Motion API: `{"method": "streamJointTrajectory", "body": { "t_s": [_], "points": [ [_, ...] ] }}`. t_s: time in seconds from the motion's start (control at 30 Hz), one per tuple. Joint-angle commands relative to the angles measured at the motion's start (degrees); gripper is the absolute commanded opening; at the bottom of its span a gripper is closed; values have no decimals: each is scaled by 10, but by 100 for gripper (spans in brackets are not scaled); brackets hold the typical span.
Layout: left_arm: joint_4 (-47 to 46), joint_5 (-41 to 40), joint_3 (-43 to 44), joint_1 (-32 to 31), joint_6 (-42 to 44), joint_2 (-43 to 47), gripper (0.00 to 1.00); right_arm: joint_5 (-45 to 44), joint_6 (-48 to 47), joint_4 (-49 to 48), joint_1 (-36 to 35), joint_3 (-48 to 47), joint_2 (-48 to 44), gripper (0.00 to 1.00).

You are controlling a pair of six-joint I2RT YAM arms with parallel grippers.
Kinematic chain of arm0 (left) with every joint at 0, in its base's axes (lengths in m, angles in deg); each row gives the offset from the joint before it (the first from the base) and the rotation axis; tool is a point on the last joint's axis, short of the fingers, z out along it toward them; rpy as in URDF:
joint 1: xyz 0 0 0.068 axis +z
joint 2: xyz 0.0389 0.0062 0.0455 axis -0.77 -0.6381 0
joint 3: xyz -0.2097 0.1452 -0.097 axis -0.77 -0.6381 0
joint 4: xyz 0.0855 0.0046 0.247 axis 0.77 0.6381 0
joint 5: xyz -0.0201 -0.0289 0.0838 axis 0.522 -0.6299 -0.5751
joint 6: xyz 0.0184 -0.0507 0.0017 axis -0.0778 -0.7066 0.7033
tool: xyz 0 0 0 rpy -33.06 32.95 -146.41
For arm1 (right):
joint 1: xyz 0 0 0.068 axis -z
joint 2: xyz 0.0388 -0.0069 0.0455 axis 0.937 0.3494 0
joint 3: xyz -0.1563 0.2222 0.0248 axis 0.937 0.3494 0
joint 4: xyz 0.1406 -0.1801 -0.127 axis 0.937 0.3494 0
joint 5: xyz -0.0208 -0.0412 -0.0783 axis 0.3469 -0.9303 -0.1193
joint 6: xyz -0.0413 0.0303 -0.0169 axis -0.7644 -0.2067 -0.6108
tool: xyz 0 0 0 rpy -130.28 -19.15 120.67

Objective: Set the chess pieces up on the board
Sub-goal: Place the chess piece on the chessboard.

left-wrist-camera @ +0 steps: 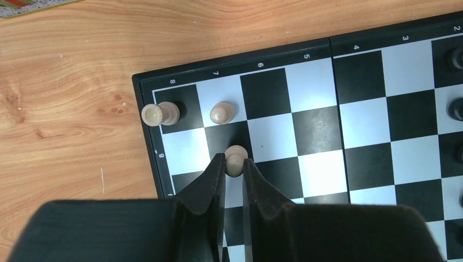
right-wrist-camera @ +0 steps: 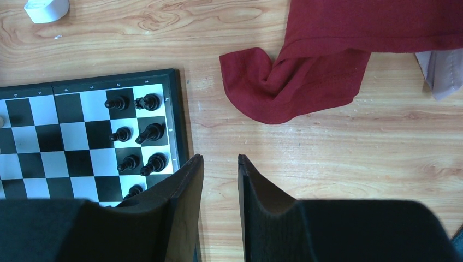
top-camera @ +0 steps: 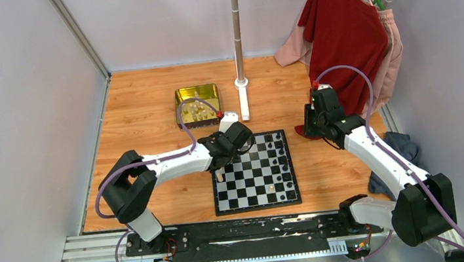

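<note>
The black and white chessboard (top-camera: 254, 174) lies on the wooden table in front of the arms. My left gripper (left-wrist-camera: 234, 164) is shut on a pale cream pawn (left-wrist-camera: 235, 159) over the board's far left corner (left-wrist-camera: 143, 87). Two more cream pieces (left-wrist-camera: 160, 113) (left-wrist-camera: 222, 112) stand on the corner squares just beyond it. Black pieces (right-wrist-camera: 131, 132) stand in two rows along the board's right side. My right gripper (right-wrist-camera: 220, 161) is open and empty above bare table just right of the board (right-wrist-camera: 176, 109).
A gold tin (top-camera: 198, 103) holding several cream pieces sits behind the board. A metal pole (top-camera: 236, 31) with a white base stands beside it. Red cloth (right-wrist-camera: 295, 82) hangs from the back right and trails on the table near my right gripper.
</note>
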Motion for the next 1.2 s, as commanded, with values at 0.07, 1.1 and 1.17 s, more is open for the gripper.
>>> {"method": "streamJointTrajectory", "body": {
  "t_s": [0.07, 1.1, 1.17],
  "points": [
    [-19, -14, -12, 11, -8, -11, 0, -13, 3, -4, -6, 12, -12, 34],
    [-26, -5, -21, 22, -22, -22, 23, -16, 1, -5, -6, 9, -1, 34],
    [-23, -6, -20, 22, -22, -19, 25, -17, 1, -5, -6, 9, -1, 34]
  ]
}}
